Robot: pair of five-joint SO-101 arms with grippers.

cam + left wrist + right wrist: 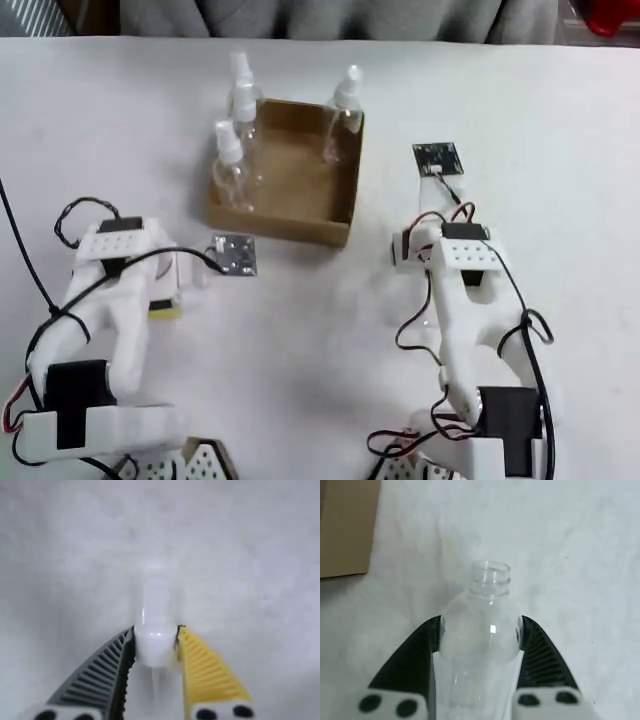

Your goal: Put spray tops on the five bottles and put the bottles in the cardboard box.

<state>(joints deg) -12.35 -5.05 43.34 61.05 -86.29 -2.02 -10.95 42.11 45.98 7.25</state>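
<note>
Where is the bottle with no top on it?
The bottle is clamped in the right gripper, low over the white table. In the high view that arm sits just right of the cardboard box.

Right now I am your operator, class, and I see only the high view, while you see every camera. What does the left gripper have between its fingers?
Observer: The left gripper is shut on a white spray top.
Operator: And the right one?
Observer: The right gripper is shut around the shoulder of a clear bottle.
Operator: Does that bottle have a top on it?
Observer: No, its threaded neck is open and bare.
</note>
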